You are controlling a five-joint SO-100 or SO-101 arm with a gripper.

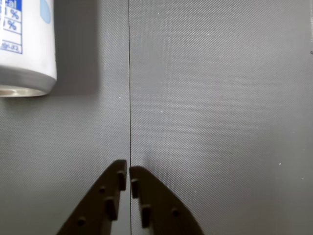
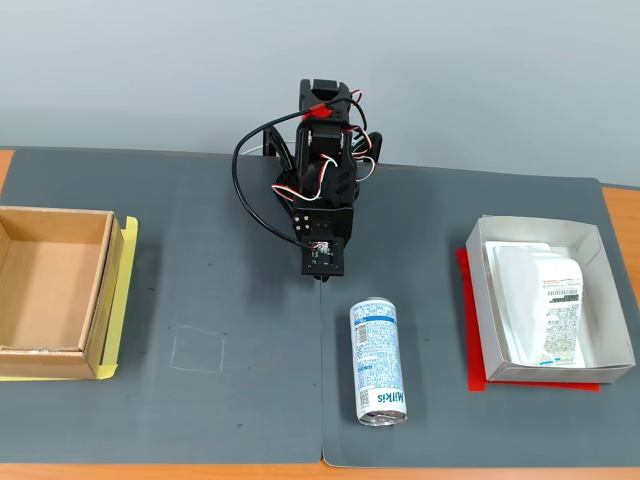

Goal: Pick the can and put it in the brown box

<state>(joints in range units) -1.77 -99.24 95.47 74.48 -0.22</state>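
The white can (image 2: 378, 362) with blue-green print and "Milkis" lettering lies on its side on the dark mat, in front of the arm in the fixed view. In the wrist view one silver end and part of the can (image 1: 27, 49) show at the top left. My gripper (image 1: 128, 177) is shut and empty, its fingertips together over the seam of the mat; in the fixed view the gripper (image 2: 322, 276) points down just behind the can, apart from it. The brown box (image 2: 50, 290) sits empty at the left edge of the mat.
A white-grey paper box (image 2: 485, 300) holding a white printed packet (image 2: 540, 300) stands on a red sheet at the right. A faint square outline (image 2: 198, 348) is drawn on the mat left of the can. A seam (image 1: 129, 73) runs down the mat.
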